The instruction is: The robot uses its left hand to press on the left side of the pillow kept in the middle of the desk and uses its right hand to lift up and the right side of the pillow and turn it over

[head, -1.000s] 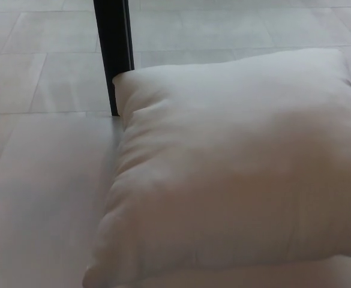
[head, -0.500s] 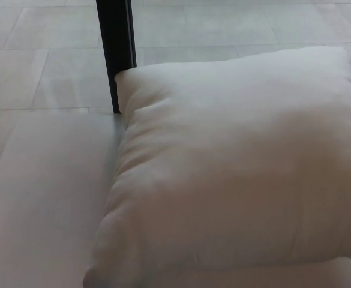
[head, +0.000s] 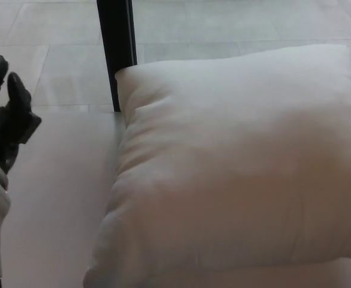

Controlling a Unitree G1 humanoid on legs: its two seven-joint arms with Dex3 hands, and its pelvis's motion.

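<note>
The white pillow [head: 235, 168] lies flat on the pale desk [head: 55, 198], roughly square with no clear long axis, its far-left corner pointing at a black post [head: 117, 51] beyond the desk's far edge and its right side cut off by the picture. The left hand [head: 6, 114] hovers over the desk's left edge, well apart from the pillow, fingers spread and holding nothing; part of it is cut off.

Pale tiled floor [head: 235, 24] with thin grout lines lies beyond a light surface [head: 55, 198]; a black upright post [head: 117, 48] rises behind it.
</note>
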